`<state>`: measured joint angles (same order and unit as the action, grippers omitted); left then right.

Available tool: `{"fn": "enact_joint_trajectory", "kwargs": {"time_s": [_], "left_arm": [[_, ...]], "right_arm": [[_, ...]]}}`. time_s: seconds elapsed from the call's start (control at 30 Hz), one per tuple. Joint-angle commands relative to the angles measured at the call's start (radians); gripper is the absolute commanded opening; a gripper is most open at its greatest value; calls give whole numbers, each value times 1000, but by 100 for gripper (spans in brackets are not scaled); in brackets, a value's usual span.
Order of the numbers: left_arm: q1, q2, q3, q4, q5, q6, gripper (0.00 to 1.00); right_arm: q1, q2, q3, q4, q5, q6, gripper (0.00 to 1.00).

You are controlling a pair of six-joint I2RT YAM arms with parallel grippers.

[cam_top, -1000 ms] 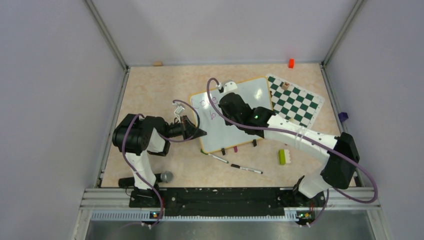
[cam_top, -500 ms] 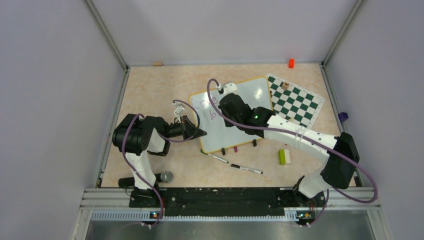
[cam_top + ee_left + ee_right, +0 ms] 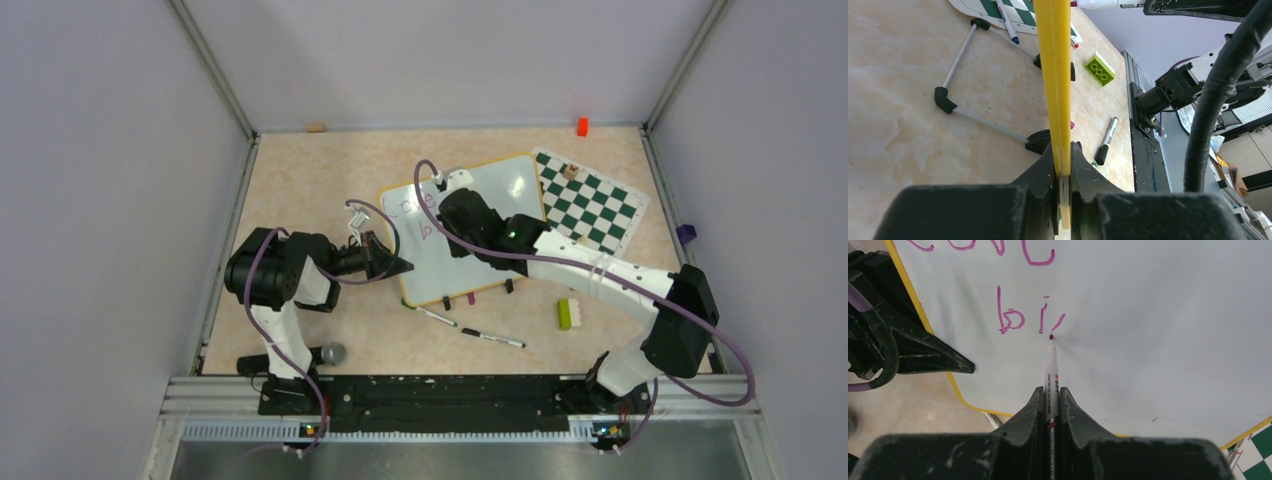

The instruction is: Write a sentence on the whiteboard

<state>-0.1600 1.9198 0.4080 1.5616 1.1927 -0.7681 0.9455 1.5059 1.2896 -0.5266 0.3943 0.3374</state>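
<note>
Right gripper (image 3: 1050, 392) shifting slightly along since 1 second ago, clamping tight on slim white purple-tipped marker (image 3: 1051, 360), tip touching glossy white yellow-framed whiteboard (image 3: 1158, 340) beside purple handwritten sentence (image 3: 1013, 320), left gripper (image 3: 1062, 155) pinching the whiteboard's yellow edge, board sitting just beside green-and-white chequered mat (image 3: 590, 205)

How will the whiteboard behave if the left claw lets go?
Probably stiff: the whiteboard edge runs straight through the left claw. Likely tippy: it seems propped on a thin wire stand. Glossy face, so probably slippery.
</note>
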Motion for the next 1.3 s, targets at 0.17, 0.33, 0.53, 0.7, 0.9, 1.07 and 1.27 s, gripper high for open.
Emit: {"fn": "enact_joint_trajectory", "kwargs": {"time_s": [0.17,0.33,0.53,0.7,0.9,1.07,1.27], "left_arm": [[-17,-6,-6,58,56,79,0],[-16,-7,-6,58,56,81,0],[-17,-7,-6,58,57,79,0],[-16,-4,-4,58,57,80,0],[-16,-4,-5,58,57,81,0],[-16,-3,-4,58,57,79,0],[-16,-2,-5,58,57,81,0]], "right_arm": [[-16,10,52,8,33,-10,0],[-17,23,69,8,40,-16,0],[-26,30,77,10,43,-22,0],[-33,34,85,10,52,-30,0],[-42,35,102,10,56,-39,0],[-46,37,107,10,57,-47,0],[-53,28,106,-1,68,-48,0]]}}
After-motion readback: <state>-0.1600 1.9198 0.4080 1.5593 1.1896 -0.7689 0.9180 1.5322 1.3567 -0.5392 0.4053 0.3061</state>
